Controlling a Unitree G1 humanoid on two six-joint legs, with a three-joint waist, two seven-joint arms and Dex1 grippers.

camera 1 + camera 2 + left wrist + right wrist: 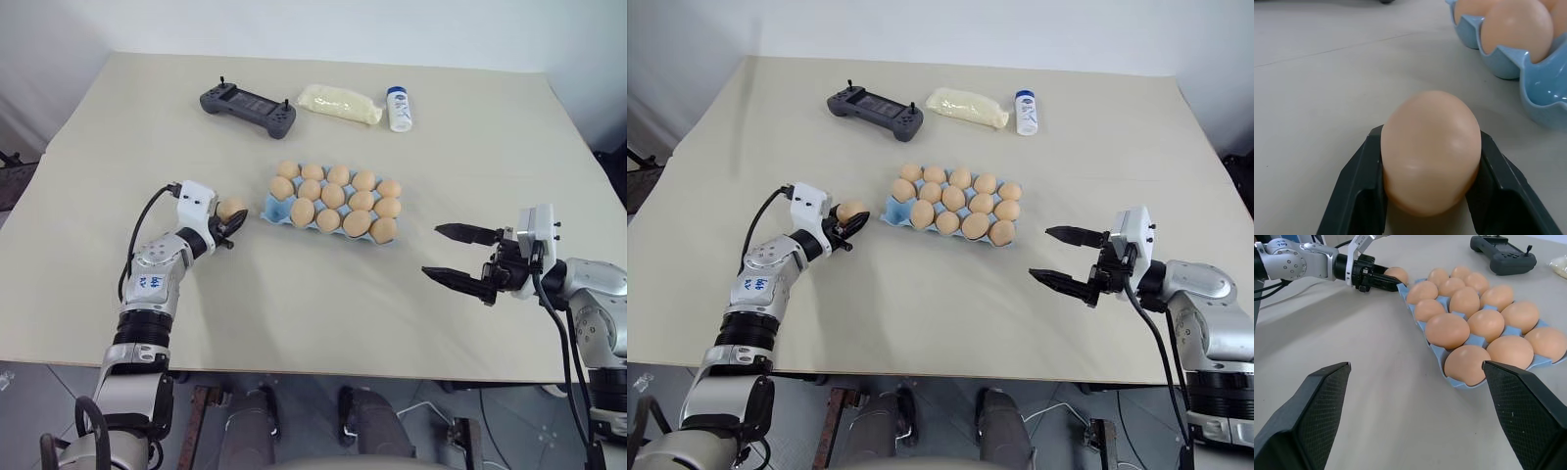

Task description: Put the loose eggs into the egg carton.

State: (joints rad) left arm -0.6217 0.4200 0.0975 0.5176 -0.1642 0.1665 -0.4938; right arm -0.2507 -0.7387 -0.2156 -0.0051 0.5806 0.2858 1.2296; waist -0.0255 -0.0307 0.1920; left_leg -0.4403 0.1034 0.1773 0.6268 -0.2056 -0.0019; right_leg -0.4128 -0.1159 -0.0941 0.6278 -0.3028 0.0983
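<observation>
Left claw (233,219) clamped on one tan egg (230,208) just beside the blue egg carton (275,210), right claw (458,257) spread wide, holding nothing, above the surface (323,304).

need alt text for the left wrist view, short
A tan egg sits clamped between the left gripper's two black fingers, just above a beige table. The blue egg carton, holding more eggs, stands close beyond it.

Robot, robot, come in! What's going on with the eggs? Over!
Left end effector shut on last loose egg, beside egg carton. Right end effector open, empty. One cup free, nearest corner. Nothing in the way. Over.
</observation>
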